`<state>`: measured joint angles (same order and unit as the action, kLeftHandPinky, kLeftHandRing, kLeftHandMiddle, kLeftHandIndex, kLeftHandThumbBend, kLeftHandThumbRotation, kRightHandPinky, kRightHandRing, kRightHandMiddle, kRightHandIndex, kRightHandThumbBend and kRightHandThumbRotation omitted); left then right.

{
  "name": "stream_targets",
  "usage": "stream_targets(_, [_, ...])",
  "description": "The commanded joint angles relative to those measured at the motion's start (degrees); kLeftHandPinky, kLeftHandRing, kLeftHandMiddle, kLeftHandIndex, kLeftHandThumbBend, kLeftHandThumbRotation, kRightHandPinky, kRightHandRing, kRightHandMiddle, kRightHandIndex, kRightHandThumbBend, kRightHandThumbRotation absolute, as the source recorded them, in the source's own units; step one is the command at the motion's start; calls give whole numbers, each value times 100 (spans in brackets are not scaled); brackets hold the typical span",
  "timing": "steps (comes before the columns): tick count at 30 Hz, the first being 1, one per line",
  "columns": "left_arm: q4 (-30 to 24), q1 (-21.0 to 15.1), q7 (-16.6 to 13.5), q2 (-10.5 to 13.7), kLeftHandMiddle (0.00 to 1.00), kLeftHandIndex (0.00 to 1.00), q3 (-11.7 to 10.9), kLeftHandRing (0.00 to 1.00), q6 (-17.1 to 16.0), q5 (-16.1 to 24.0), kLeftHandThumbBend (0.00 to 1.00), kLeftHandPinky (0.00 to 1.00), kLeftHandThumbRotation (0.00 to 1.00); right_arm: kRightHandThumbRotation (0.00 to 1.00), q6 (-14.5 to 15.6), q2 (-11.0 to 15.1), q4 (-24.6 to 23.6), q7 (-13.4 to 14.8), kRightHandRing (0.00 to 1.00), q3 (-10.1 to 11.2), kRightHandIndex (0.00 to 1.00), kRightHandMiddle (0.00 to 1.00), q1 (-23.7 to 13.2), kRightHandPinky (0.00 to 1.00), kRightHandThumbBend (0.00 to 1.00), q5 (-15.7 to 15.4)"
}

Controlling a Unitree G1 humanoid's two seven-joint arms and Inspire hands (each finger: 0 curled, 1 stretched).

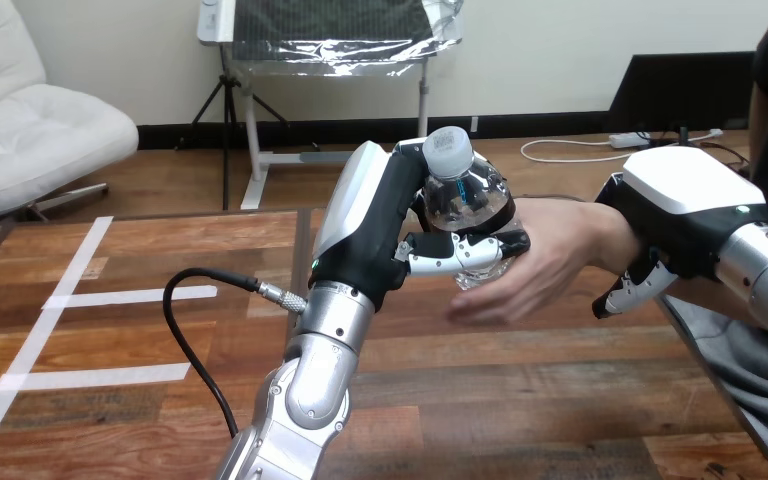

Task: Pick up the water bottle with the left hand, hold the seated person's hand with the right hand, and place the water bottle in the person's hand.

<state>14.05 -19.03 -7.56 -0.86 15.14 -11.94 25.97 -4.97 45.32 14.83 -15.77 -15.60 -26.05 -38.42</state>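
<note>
The wooden table (520, 400) fills the lower frame, its dark planks running left to right, with a seam running up its middle. White tape strips (130, 297) lie flat on its left part: one long diagonal line and two short crossbars.

I look out from the camera on my head, facing forward and down across the worktop (110, 400), whose far edge crosses the view a little above mid-height. My left arm enters at the bottom edge and my right arm at the right edge, both running away from the lens. The camera sits near: my left hand (380, 230) with the water bottle (465, 190), my right hand (680, 210) and the person's hand (540, 270) between them stand large around mid-height.
</note>
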Motion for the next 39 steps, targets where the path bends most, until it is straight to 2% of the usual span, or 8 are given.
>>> stream_targets(1, [89,-616,-86,-199,40,49,138,34,-200,8,54,30,0,0,91,103,-492,-13,18,334,31,26,-435,12,80,-18])
stream_targets(11, [214,-679,-160,-325,39,48,231,33,-238,0,54,30,0,0,137,95,-538,-142,19,321,31,27,-437,12,77,-14])
stream_targets(23, [293,-662,-137,-394,40,49,304,34,-320,-67,53,31,0,0,47,117,-511,-98,18,334,30,26,-381,11,74,-20])
stream_targets(30, [248,-609,-102,-414,40,49,309,34,-262,-60,53,31,0,0,19,161,-530,-38,18,296,32,26,-353,11,74,-140])
stream_targets(33, [252,-599,-106,-406,40,49,306,34,-271,-42,53,31,0,0,-13,189,-508,-31,19,271,35,29,-350,12,76,-194])
stream_targets(39, [245,-594,-110,-330,41,49,327,35,-245,79,53,31,0,0,67,222,-502,-143,34,220,47,42,-345,24,81,-329])
